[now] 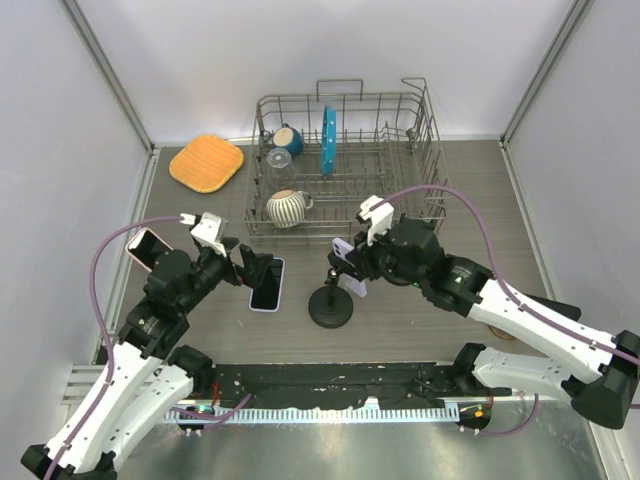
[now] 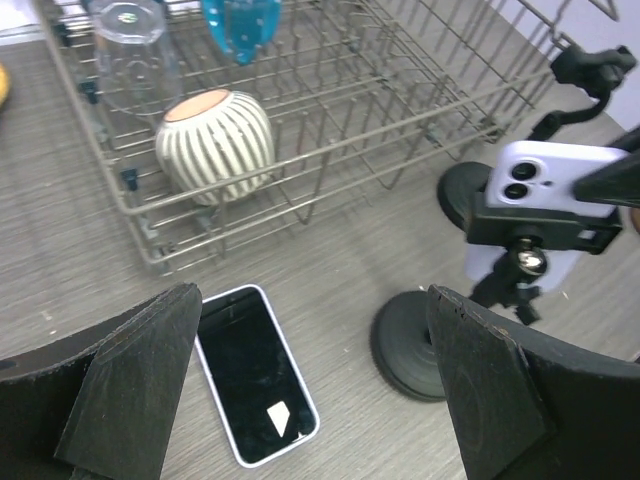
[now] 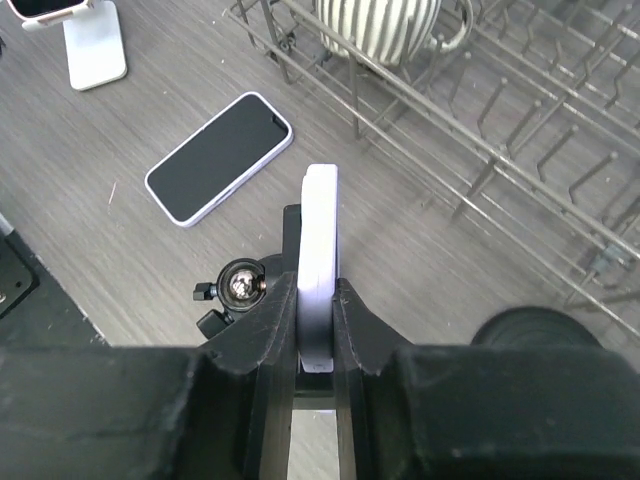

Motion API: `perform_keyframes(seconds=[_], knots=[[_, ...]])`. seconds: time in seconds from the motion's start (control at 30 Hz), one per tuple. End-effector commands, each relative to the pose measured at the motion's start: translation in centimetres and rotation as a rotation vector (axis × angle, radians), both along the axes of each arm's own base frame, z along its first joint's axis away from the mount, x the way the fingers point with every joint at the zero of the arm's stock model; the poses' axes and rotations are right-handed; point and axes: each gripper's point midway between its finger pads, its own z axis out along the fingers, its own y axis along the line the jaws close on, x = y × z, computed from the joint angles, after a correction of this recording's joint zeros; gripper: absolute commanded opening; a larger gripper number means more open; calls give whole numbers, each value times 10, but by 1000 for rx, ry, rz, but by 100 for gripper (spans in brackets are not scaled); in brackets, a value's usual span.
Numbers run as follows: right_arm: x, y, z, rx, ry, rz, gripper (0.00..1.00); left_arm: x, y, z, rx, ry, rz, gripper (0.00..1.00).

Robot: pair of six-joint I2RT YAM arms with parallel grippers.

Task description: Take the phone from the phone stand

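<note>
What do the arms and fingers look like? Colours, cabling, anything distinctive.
Left arm and right arm: white shells, black joints and wrists. A purple cable runs along each to a white camera block. Fingers are matte black, wedge-shaped.

Wire dish rack (image 1: 432, 150) set at the worktop's far edge, striped mug (image 1: 288, 207), clear glass (image 1: 279, 158) and blue plate (image 1: 327, 140) held inside, orange pad (image 1: 206, 162) laid at far left corner
</note>
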Motion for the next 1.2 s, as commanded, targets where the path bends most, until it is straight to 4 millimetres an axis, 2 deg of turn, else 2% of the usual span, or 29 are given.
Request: perform_keyframes(seconds=[0.0, 0.1, 0.13, 0.17, 0.27, 0.4, 0.53, 0.7, 0.97, 1.17], knots=[[26, 26, 68, 184, -251, -105, 1, -9, -28, 9, -34, -36, -173, 100], [19, 41, 61, 192, -276, -93, 1, -9, -41, 9, -81, -9, -220, 100], [22, 40, 58, 191, -297, -117, 1, -8, -46, 12, -95, -15, -241, 100], [20, 42, 56, 189, -306, -117, 1, -5, -52, 7, -98, 15, -259, 100], [13, 53, 47, 190, -318, -104, 1, -6, -69, 14, -140, 46, -330, 97], [10, 53, 40, 200, -316, -121, 1, -1, -90, 11, -135, 112, -395, 92], [9, 48, 35, 229, -316, -140, 1, -4, -106, 5, -117, 120, -447, 89], [7, 47, 31, 239, -304, -139, 1, -7, -120, -5, -92, 111, -461, 86], [3, 48, 24, 252, -292, -132, 1, 2, -132, -17, -36, 124, -460, 79], [1, 52, 19, 255, -288, -126, 1, -1, -140, -38, -9, 189, -479, 76]])
